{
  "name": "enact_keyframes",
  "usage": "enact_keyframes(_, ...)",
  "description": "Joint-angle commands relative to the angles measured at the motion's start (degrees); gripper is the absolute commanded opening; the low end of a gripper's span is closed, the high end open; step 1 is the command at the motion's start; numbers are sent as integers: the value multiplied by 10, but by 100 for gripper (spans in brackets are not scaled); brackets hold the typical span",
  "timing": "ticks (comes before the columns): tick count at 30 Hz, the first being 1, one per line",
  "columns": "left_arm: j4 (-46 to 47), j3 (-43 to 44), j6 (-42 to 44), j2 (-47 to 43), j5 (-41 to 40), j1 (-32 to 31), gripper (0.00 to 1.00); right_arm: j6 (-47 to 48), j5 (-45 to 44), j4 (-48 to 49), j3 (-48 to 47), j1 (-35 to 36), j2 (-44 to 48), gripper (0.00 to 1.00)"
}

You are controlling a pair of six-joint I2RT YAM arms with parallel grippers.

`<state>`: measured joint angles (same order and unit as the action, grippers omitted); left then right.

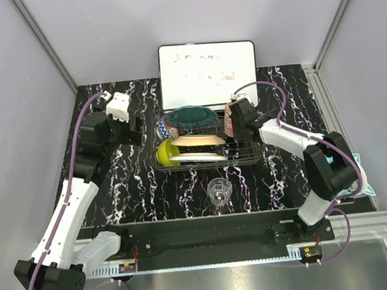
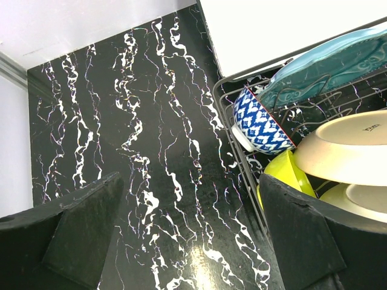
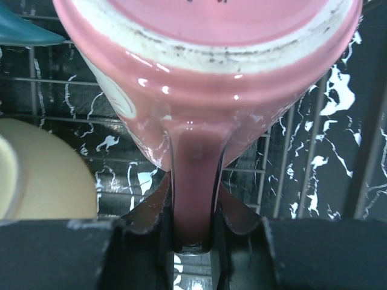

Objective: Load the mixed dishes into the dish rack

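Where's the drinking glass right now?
In the top view, the clear glass stands on the marbled table, outside the dish rack, just in front of the middle of its near edge.

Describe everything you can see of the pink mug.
The glossy pink ceramic mug has a scuffed whitish base ring facing the wrist camera and a pale marking on its side. It is tipped, over the right end of the dark wire dish rack. The right claw pinches its handle; contact with the rack is unclear.

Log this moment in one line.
right gripper: shut on pink mug handle, over dish rack | left gripper: open, empty | clear glass: on table, outside rack
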<state>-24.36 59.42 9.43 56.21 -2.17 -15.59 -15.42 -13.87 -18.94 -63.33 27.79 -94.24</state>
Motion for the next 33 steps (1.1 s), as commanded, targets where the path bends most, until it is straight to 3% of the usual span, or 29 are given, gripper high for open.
enact_keyframes(1,24,-1,-6,-14,-2,3,99,0,-9,99,-43,2,-6,0)
enact_keyframes(11,26,-7,3,-21,0,3,99,5,-6,103,-15,5,-12,0)
enact_keyframes(13,27,-4,6,-19,0,3,99,-5,1,83,-20,5,-13,11)
enact_keyframes(15,30,4,8,-19,0,3,99,-11,5,52,-22,8,-13,30)
enact_keyframes(21,34,27,7,-11,1,3,99,-11,-14,8,1,18,3,62)
enact_keyframes(22,35,30,4,-7,1,3,99,-10,-18,4,6,19,3,73)
enact_keyframes(25,34,42,-2,-4,11,3,99,-8,-25,-10,13,21,7,91)
enact_keyframes(29,26,59,-6,2,18,3,99,-11,-25,-18,18,23,36,100)
enact_keyframes(33,23,69,-6,5,18,3,99,-14,-21,-43,12,30,67,100)
